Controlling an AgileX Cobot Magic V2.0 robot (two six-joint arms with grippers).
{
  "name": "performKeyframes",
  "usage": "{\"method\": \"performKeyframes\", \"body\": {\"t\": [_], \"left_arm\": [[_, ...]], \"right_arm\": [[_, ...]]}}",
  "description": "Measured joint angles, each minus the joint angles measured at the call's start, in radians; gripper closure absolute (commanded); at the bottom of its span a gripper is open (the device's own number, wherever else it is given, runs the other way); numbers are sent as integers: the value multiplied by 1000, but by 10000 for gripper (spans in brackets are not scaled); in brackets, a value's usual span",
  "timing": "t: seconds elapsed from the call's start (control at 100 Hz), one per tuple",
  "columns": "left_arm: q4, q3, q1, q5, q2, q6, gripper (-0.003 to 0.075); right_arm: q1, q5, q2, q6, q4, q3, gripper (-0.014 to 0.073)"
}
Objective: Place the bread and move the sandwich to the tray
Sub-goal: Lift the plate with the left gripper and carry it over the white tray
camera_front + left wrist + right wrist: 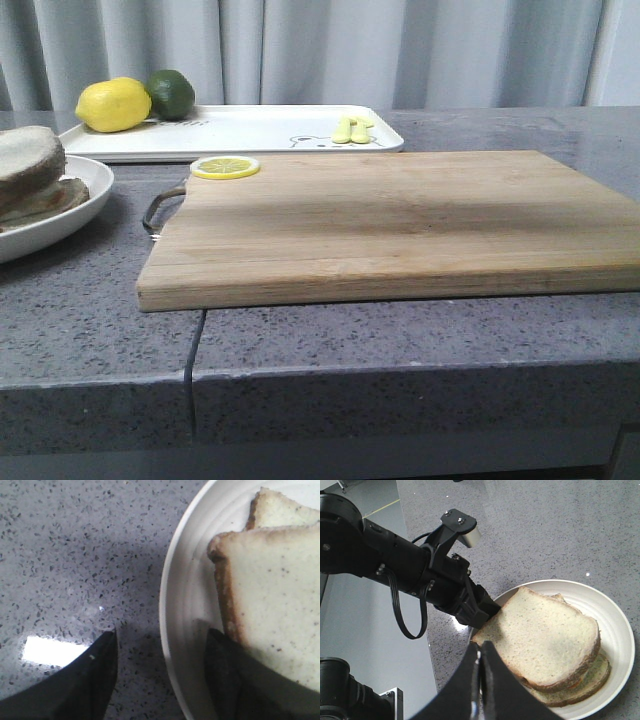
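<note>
Bread [547, 637] tops the dish [615, 625]; left jaws straddle its rim, spread; right jaws pressed together.

A kitchen-like setup. A speckled grey stone counter [330, 340] fills the lower frame. A rectangular wooden cutting board [400, 225] lies mid-frame, grey curtains [350, 50] hanging across the top.

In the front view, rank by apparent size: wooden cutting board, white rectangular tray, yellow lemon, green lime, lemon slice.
1. Wooden cutting board, nearest the camera
2. White rectangular tray, farther back
3. Yellow lemon
4. Green lime and lemon slice: too alike to rank
</note>
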Motion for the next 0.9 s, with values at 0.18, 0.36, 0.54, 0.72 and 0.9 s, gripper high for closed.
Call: {"method": "performKeyframes", "body": {"t": [0.18, 0.36, 0.54, 0.72, 0.9], "left_arm": [[0, -2, 0, 0, 0, 0, 654], [-2, -6, 0, -12, 0, -7, 740], [-4, -8, 4, -15, 0, -14, 740], [-29, -23, 49, 21, 0, -14, 740], [-55, -91, 93, 106, -7, -8, 740]], "right_arm": [[0, 4, 0, 0, 0, 0, 655], [0, 12, 0, 0, 0, 0, 655], [0, 20, 0, 0, 0, 0, 655], [0, 27, 0, 0, 4, 0, 655], [0, 29, 0, 0, 6, 0, 655]]}}
